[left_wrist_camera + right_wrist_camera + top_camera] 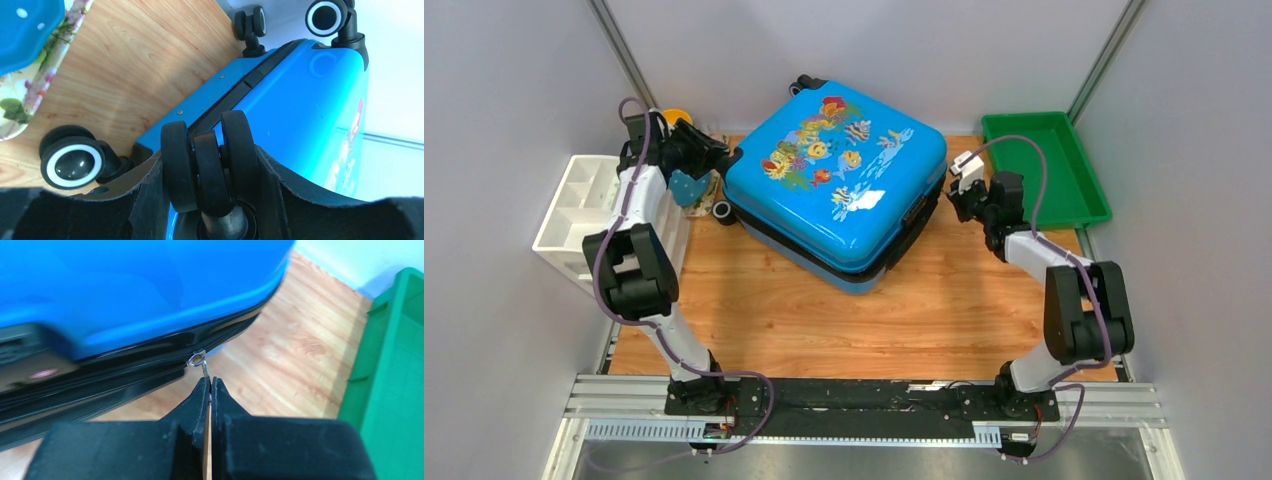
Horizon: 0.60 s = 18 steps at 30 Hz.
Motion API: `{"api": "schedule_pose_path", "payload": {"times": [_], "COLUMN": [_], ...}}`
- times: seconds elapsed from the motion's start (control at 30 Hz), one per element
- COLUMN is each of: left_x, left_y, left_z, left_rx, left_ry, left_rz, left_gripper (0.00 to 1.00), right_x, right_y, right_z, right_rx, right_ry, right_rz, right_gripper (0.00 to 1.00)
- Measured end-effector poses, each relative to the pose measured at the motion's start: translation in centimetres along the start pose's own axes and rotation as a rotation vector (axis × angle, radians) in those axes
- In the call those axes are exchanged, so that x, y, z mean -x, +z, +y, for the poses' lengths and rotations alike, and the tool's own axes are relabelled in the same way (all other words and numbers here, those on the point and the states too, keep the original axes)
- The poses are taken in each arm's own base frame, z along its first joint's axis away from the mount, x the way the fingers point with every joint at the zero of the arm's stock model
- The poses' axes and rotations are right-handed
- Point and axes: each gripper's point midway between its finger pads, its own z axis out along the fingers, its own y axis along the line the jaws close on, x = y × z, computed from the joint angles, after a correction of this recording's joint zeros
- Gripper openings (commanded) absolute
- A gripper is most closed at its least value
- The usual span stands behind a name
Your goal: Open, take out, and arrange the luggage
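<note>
Left pincer [210,157] around wheel [212,180], organiser [559,238] alongside

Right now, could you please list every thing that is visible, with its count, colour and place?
luggage: one, bright blue with fish print, lying flat at the table's back centre, lid down
wheels: four, black with white hubs, on the luggage's far-left side
zip pull: one, silver, on the dark seam at the luggage's right side
tray: one, green, back right
organiser: one, white, left edge
floral item: one, cream with pink and green, on the table near the wheels; unclear what it is
table: one, light wood, under everything
left pincer: one, black, closed around one wheel
right pincer: one, black, shut on the zip pull
</note>
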Motion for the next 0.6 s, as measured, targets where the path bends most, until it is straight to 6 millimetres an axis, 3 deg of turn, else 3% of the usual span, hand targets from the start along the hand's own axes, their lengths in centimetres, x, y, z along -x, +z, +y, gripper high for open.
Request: {"api": "schedule_pose_path", "payload": {"times": [0.13,0.3,0.6], "left_x": [0.2,1.0,0.7], "left_y": [1.1,2.4,3.0], "left_z": [0.5,0.7,0.7], "left_rx": [0.009,0.009,0.005], "left_ry": [0.038,0.106,0.208], "left_rz": [0.027,0.066,0.118], "left_gripper": [0.0,0.0,0.0], "right_x": [0.3,0.7,1.9], "right_y": [2.4,5.2,11.2], "right_z": [-3.7,-6.8,-8.3], "right_rx": [-0.017,0.013,0.155], "right_ry": [0.004,-0.002,-0.022], "right_rz": [-0.038,-0.1,-0.235], "right_gripper": [0.0,0.0,0.0]}}
